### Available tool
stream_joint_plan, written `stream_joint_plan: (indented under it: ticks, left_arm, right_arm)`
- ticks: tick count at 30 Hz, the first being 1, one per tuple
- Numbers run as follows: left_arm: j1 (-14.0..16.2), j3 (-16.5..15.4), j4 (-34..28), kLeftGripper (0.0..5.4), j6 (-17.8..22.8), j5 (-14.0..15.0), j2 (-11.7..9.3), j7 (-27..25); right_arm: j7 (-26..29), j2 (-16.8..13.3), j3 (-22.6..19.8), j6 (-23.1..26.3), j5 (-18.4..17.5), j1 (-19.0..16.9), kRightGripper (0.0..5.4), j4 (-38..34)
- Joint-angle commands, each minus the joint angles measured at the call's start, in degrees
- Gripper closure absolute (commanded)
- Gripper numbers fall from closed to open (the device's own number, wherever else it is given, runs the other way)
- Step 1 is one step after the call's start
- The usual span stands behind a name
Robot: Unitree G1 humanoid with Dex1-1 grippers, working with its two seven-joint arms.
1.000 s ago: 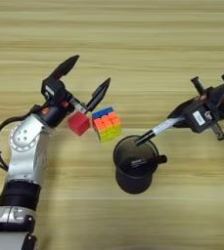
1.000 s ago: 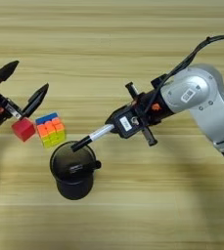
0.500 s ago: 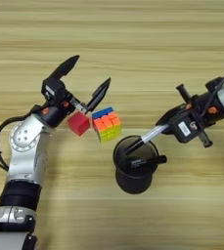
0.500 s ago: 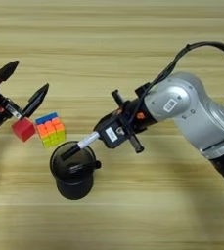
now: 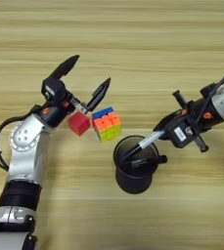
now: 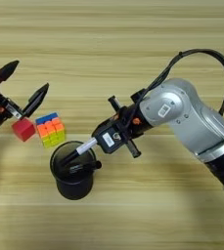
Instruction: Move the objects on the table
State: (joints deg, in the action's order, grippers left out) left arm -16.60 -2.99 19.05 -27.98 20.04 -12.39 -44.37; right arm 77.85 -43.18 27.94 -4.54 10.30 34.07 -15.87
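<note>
A small red cube (image 5: 79, 123) lies on the table (image 5: 133, 44) beside a multicoloured puzzle cube (image 5: 107, 125) to its right. My left gripper (image 5: 85, 80) hovers open just above and behind the red cube, fingers spread wide with nothing between them. My right gripper (image 6: 111, 139) is shut on a slim pale grey pen (image 6: 86, 146), held slanting down to the left. The pen's dark tip is inside the mouth of the black cup (image 6: 74, 172).
A black marker (image 5: 150, 161) lies across the inside of the black cup (image 5: 134, 166), which stands just right of and below the puzzle cube. The right arm's grey body (image 6: 191, 122) and a black cable fill the right side.
My right gripper has carried the pen leftward and down, so its tip now dips into the cup. The left arm and both cubes have not moved.
</note>
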Motion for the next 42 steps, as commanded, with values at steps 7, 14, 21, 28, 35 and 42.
stream_joint_plan:
  ticks: [7,14,21,28,35,42]
  left_arm:
    - [-0.2,0.24,-0.1,0.0,-0.54,-0.89,-0.19,0.07]
    - [-0.15,0.27,-0.15,0.0,-0.51,-0.85,-0.14,0.05]
    - [-0.02,0.32,-0.24,0.0,-0.54,-0.9,-0.05,0.12]
    - [-0.04,0.24,-0.02,0.0,-0.65,-0.89,-0.08,0.06]
    - [0.06,0.37,-0.09,0.0,-0.68,-1.07,0.05,0.25]
    - [-0.11,0.27,0.19,0.0,-0.75,-1.02,-0.11,0.13]
  right_arm:
    - [-0.19,-0.13,0.1,-0.65,0.52,0.03,4.22,-0.65]
    - [-0.15,-0.23,-0.24,-0.66,0.57,0.41,3.46,-0.87]
    - [-0.19,-0.34,-0.6,-0.55,0.46,0.61,2.6,-1.0]
    - [-0.45,-0.32,-1.42,-0.09,0.08,1.08,1.55,-1.24]
    - [-1.16,-1.9,-6.37,1.26,-3.72,0.01,0.62,-3.15]
    - [-4.02,-4.44,-13.4,2.67,-8.65,-4.52,0.03,-4.99]
